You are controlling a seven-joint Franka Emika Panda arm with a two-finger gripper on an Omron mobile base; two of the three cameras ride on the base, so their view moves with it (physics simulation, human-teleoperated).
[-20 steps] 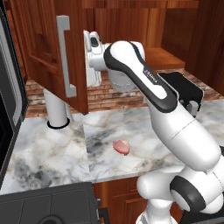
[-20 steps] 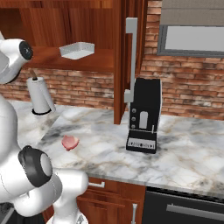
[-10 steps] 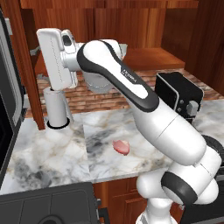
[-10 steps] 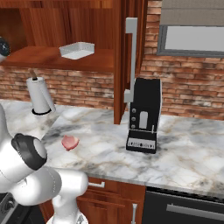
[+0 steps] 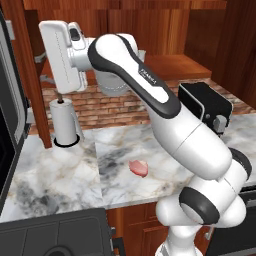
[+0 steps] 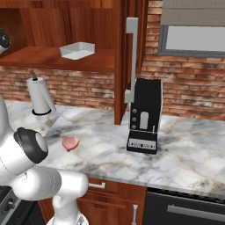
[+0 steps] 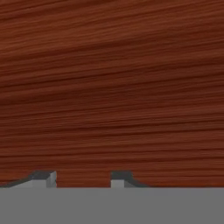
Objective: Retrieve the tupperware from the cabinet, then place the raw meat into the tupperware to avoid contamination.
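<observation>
One tupperware (image 6: 77,50) lies upright, long axis slanting along shelf

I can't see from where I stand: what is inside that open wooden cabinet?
On the cabinet's shelf sits one small whitish tupperware, open-topped. The rest of the visible shelf is bare wood. The robot's arm covers part of the shelf from the left side.

A: What stands on the marble counter (image 6: 189,154)?
B: A black coffee machine (image 6: 144,115) near the middle, upright, and a white paper-towel roll (image 6: 38,95) at about ten o'clock from it, against the brick wall (image 6: 193,92).
A: Anything above?
B: A grey window blind (image 6: 193,22) at one o'clock.
</observation>
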